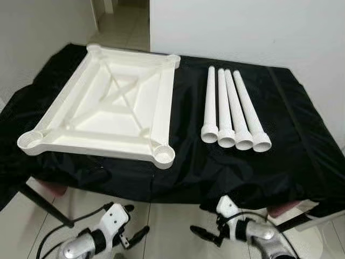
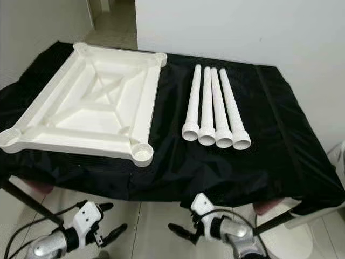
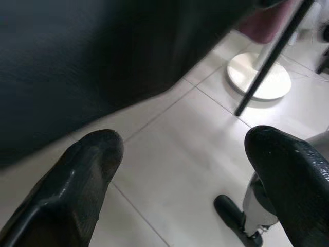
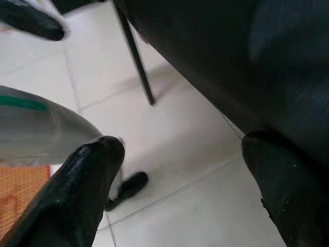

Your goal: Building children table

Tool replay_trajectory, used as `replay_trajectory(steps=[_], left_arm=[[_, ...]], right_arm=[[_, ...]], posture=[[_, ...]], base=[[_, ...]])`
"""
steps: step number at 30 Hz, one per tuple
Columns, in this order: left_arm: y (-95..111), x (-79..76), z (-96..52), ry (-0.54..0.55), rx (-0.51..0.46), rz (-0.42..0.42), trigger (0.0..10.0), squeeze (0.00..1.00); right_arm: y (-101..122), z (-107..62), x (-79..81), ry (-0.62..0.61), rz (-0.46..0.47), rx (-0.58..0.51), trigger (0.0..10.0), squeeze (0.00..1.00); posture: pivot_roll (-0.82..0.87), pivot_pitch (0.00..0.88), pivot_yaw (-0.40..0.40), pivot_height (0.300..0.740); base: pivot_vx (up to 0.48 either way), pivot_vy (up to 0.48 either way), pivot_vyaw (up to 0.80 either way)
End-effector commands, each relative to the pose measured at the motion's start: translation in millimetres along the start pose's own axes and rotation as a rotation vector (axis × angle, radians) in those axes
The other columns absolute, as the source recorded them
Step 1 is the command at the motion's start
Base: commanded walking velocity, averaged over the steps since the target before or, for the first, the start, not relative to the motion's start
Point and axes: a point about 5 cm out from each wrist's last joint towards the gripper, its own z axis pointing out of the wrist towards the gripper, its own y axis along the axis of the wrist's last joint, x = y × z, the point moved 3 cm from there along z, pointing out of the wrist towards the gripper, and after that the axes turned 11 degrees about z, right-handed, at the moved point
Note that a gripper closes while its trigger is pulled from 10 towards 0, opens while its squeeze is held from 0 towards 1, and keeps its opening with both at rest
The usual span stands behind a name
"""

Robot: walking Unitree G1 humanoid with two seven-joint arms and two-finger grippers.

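Parts of a children's table lying on a black-draped work surface, both grippers waiting low in front of it.

Tabletop (image 1: 102, 108), white and upside down, is lying on the left half of the black cloth (image 1: 291, 145), its corner sockets facing up; four legs (image 1: 232, 110) are lying side by side just to its right, long axes running away from the robot, flared ends nearest; the right gripper (image 1: 207, 233) is hanging below the cloth's front edge, almost directly in front of those ends, so it looks the nearer one; the left gripper (image 1: 132, 226) is sitting in front of the tabletop's near right socket (image 1: 163, 154); both are showing fingers spread apart and empty; bare cloth is lying to the legs' right, while the front edge is lying beyond both grippers.
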Motion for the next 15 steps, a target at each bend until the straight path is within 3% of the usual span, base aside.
replay_trajectory(steps=[1,7,15], left_arm=[[12.6,-30.0,-8.8,-0.388,-0.066,-0.017,10.0,0.0],[46.8,-38.4,-31.6,-0.554,-0.114,-0.05,10.0,0.0],[82.0,-42.7,-49.0,-0.674,-0.113,-0.035,10.0,0.0]], right_arm=[[0.1,-4.9,3.5,0.047,0.026,0.006,10.0,0.0],[23.9,-22.6,20.2,0.235,0.01,-0.002,10.0,0.0],[41.4,-40.3,41.1,0.416,-0.024,0.062,10.0,0.0]], posture=[[0.11,0.088,-0.044,0.74],[0.1,0.089,-0.037,0.74],[0.11,0.085,-0.03,0.74]], base=[[0.0,0.0,0.0],[0.0,0.0,0.0],[0.0,0.0,0.0]])
